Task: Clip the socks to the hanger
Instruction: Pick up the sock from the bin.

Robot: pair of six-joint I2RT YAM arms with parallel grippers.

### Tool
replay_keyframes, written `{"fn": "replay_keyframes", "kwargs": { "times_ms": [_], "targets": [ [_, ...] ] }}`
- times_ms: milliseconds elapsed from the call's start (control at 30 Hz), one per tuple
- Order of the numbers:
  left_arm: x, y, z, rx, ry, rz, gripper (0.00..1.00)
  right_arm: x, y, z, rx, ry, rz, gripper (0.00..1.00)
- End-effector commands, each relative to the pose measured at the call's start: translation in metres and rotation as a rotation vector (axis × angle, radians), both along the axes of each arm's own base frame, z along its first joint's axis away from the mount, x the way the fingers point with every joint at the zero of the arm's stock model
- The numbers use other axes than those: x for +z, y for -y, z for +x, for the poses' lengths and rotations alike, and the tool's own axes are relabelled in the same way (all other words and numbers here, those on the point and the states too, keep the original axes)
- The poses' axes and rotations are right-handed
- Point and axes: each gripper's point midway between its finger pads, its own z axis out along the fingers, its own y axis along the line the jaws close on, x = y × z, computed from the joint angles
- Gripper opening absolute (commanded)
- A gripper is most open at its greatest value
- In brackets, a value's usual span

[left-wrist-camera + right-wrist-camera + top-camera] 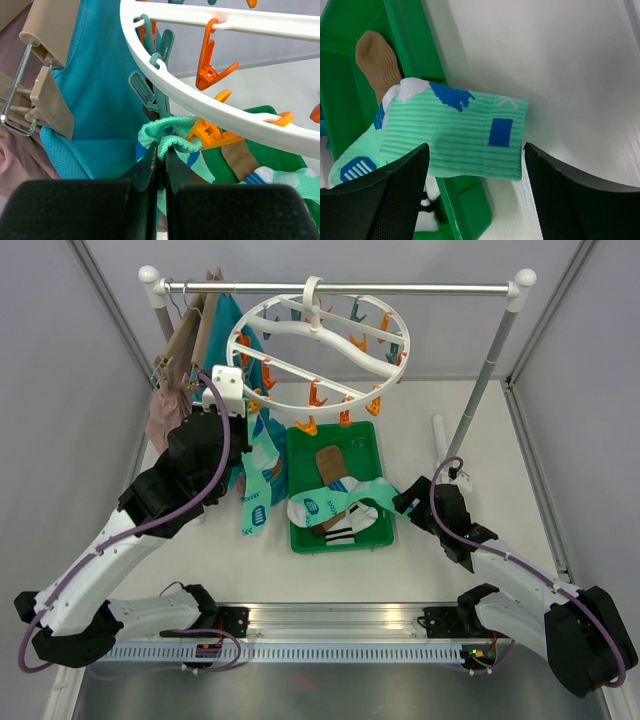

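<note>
The white ring hanger point(320, 340) hangs from the rail with orange and teal pegs; its rim point(200, 100) crosses the left wrist view. My left gripper point(161, 147) is shut on the cuff of a mint-teal sock point(170, 131), held up against an orange peg point(212, 135) under the rim; I cannot tell whether the peg grips it. That sock hangs down in the top view point(258, 475). My right gripper point(475, 155) is open, its jaws either side of a second mint sock point(455, 132) draped over the green tray's right rim point(405, 30). A brown sock point(330, 462) and a white, black-striped sock point(345, 528) lie in the tray.
Tan clothes hangers point(45, 95) with a teal garment point(100, 100) and a pink-beige garment point(165, 415) hang at the rail's left end, close to my left wrist. The rail's right post point(490, 370) stands behind my right arm.
</note>
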Motion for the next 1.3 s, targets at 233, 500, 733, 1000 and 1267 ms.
{"fn": "replay_keyframes", "kwargs": {
  "times_ms": [233, 500, 733, 1000, 1267],
  "targets": [
    [0.013, -0.001, 0.001, -0.009, 0.054, -0.018, 0.03, 0.019, -0.003, 0.008, -0.042, 0.099, 0.134, 0.61],
    [0.006, 0.004, 0.002, -0.027, 0.046, -0.018, 0.05, 0.031, 0.003, 0.007, -0.056, 0.143, 0.12, 0.18],
    [0.003, 0.015, -0.001, -0.098, 0.05, -0.028, 0.09, 0.082, 0.002, 0.015, 0.045, 0.253, 0.012, 0.01],
    [0.007, 0.024, -0.01, -0.202, 0.091, -0.052, 0.18, 0.153, -0.016, 0.011, 0.213, 0.322, -0.049, 0.0],
    [0.01, 0.037, -0.019, -0.304, 0.108, -0.064, 0.29, 0.215, -0.044, -0.003, 0.381, 0.409, -0.089, 0.0]
  ]
}}
